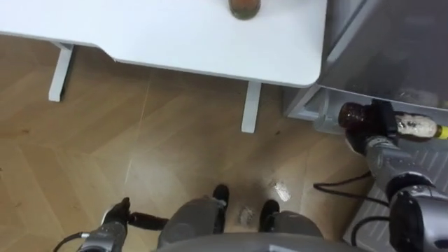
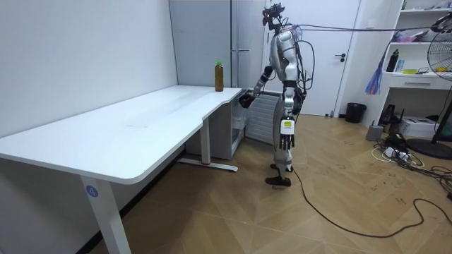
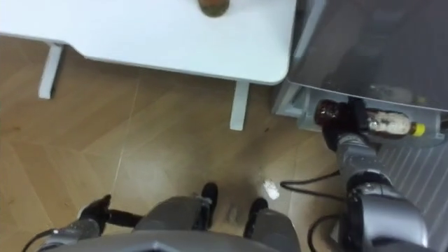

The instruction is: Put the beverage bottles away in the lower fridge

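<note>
My right hand is shut on a dark brown drink bottle with a pale label and a yellow cap. The bottle lies sideways in the hand, right against the low front edge of the grey fridge. In the room view that hand is stretched out low between the table's corner and the fridge. A second bottle with a green cap stands upright on the white table near its far end. My left hand hangs low at my left side with relaxed fingers and holds nothing.
I stand on the wooden floor at the table's end, facing the fridge. A white table leg stands just left of the fridge. A ribbed white panel lies low on the right. A dark cable runs across the floor.
</note>
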Controlling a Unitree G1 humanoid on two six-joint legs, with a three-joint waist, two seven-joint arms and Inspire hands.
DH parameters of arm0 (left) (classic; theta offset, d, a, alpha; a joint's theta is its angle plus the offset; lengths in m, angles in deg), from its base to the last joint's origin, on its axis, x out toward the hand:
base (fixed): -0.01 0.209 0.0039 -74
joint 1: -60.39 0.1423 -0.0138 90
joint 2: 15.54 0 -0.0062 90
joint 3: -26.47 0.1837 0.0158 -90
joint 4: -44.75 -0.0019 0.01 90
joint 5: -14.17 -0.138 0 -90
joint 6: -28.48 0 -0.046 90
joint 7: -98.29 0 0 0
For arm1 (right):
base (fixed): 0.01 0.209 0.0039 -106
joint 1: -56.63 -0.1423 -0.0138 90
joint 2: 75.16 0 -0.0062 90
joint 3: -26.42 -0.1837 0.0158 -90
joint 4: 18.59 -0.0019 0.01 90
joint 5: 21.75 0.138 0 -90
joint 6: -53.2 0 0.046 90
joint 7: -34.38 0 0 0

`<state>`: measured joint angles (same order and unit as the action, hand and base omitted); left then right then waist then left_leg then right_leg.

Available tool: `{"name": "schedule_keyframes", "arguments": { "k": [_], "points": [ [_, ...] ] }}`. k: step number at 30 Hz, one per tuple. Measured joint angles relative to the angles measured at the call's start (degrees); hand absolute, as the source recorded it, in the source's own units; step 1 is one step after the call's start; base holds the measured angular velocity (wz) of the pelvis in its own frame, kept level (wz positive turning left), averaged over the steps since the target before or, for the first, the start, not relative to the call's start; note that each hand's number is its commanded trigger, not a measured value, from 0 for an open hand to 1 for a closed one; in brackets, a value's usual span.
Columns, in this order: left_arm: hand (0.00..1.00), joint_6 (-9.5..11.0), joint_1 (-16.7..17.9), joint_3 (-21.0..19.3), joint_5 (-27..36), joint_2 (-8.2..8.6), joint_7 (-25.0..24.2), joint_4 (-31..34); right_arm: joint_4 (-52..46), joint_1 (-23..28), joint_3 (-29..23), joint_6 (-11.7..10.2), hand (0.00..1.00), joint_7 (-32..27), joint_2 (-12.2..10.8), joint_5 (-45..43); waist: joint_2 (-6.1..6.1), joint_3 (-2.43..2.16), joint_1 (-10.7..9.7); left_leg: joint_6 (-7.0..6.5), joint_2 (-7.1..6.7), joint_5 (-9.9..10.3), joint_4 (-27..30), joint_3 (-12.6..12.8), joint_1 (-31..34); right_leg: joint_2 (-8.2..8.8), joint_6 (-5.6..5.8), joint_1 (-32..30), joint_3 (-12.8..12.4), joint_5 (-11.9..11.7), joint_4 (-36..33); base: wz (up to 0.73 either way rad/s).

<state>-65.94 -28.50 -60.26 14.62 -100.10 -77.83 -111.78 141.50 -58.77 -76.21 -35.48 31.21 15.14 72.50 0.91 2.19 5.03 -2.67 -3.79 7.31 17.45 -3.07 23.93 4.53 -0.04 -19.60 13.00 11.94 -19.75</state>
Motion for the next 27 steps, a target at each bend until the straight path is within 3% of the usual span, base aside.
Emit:
{"name": "schedule_keyframes", "arguments": {
  "k": [6,12,24,25,26,27],
  "points": [
    [0.0,0.69,-0.37,0.32,-0.02,-0.59,1.31,-0.34,0.92,-4.2,-0.02,-0.02,1.0,-2.08,3.77,-0.41,-0.7,0.55,0.84,-0.16,-0.07,-1.02,2.26,0.24,6.61,0.88,-0.25,-7.07,0.09,0.11,-3.83,0.08],
    [0.0,1.86,-2.11,3.94,-0.03,-2.43,2.54,-0.34,0.9,-8.93,0.14,-0.06,1.0,-3.56,4.44,-0.74,-1.66,1.16,1.13,-0.43,-0.32,-1.2,5.83,1.66,12.76,1.93,-0.76,-14.26,-1.0,1.0,-9.48,-0.04],
    [0.0,2.02,-2.84,6.0,0.0,-2.47,3.4,-0.33,0.95,-12.9,0.13,-0.05,1.0,-4.97,6.6,-0.79,-2.04,1.14,1.22,-0.88,-1.77,-2.36,7.79,1.72,17.0,3.63,-0.42,-19.47,-1.73,1.91,-14.13,0.05],
    [0.0,2.01,-2.83,6.04,0.0,-2.46,3.4,-0.36,0.95,-12.98,0.12,-0.05,0.97,-4.97,6.74,-0.78,-2.03,1.13,1.24,-0.89,-1.81,-2.35,7.93,1.73,17.08,3.69,-0.4,-19.51,-1.74,1.94,-14.18,0.04],
    [0.0,2.01,-2.84,6.07,0.0,-2.46,3.4,-0.36,0.96,-13.0,0.12,-0.04,0.71,-5.06,6.88,-0.78,-2.02,1.13,1.28,-0.89,-1.84,-2.35,7.93,1.73,17.08,3.71,-0.37,-19.52,-1.75,1.95,-14.19,0.0],
    [0.0,1.96,-2.82,6.09,0.0,-2.46,3.4,-0.43,0.96,-13.0,0.12,-0.04,0.57,-5.33,7.03,-0.77,-2.0,1.12,1.39,-0.9,-1.89,-2.35,7.93,1.74,17.09,3.79,-0.32,-19.55,-1.76,1.98,-14.24,0.0]
  ]
}}
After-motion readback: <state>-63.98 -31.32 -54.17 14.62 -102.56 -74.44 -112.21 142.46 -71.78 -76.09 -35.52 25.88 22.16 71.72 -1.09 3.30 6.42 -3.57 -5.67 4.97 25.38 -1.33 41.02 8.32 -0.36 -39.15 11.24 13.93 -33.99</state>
